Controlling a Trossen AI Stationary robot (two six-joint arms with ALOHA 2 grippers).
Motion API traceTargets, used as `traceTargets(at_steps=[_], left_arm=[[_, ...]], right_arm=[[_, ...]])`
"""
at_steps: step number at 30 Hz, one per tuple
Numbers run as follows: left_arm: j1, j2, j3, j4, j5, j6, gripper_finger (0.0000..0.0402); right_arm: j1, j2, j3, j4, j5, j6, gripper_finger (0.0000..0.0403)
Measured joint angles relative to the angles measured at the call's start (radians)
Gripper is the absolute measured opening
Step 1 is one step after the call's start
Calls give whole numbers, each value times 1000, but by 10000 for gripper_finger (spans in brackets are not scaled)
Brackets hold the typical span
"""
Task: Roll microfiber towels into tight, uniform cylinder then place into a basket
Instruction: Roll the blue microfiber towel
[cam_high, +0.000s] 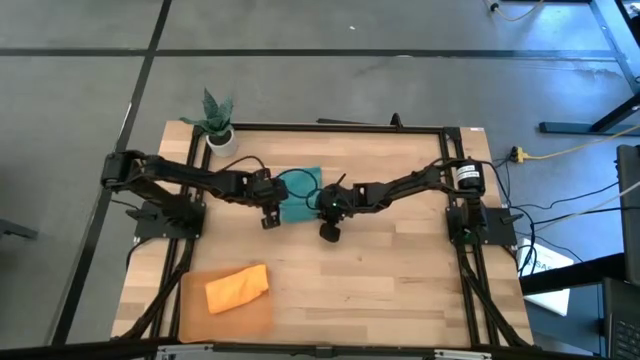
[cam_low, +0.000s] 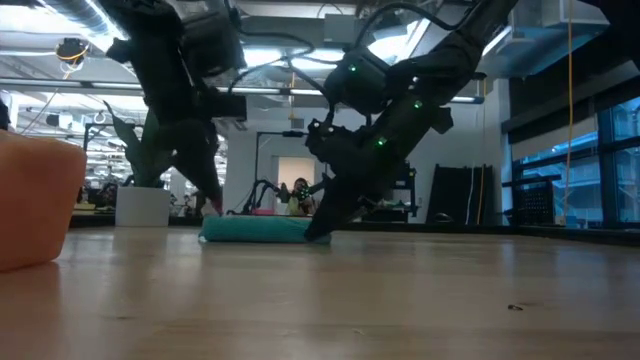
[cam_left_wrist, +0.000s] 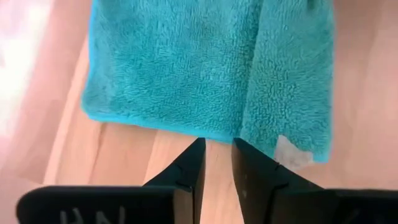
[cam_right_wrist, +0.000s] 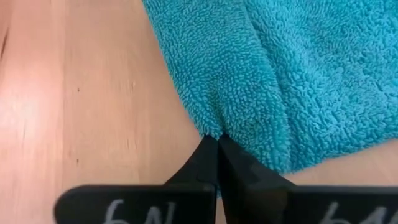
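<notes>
High view, teal towel (cam_high: 298, 195) flat (long axis unclear), right end effector (cam_right_wrist: 217, 138) pinching its edge, left end effector (cam_left_wrist: 217, 149) slightly parted.

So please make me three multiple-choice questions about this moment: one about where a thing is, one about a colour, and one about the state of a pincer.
1. Where does the orange towel lie?
A. in the basket
B. under the right pincer
C. beside the plant pot

2. What colour is the towel between the two arms?
A. white
B. teal
C. orange

3. How is the right pincer?
A. wide open above the bare table
B. shut on the teal towel's edge
C. shut on the basket's rim

Answers:
1. A: the high view shows it inside the tray at the table's near left corner.
2. B: both wrist views show teal cloth.
3. B: the right wrist view shows its fingers together, pinching the cloth's edge.
</notes>
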Motion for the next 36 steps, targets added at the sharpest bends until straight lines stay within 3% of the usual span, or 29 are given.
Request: traceTargets(at_steps=[5,8,11,15,21,36], left_arm=[[-49,-82,0,4,70,16,69],[-95,-89,0,19,150,78,69],[-147,-68,0,23,161,134,69],[-204,-35,-1,60,141,169,69],[-246,11,-1,81,-44,131,69],[-246,187,-1,103,-66,100,69]], right_arm=[[1,3,66,-106,-5,-4,2],[-2,4,92,-136,-6,-6,2],[-3,4,101,-135,-6,-5,1],[-3,4,101,-139,-5,9,1],[-3,4,101,-139,-2,23,0],[-3,2,103,-135,-1,25,0]])
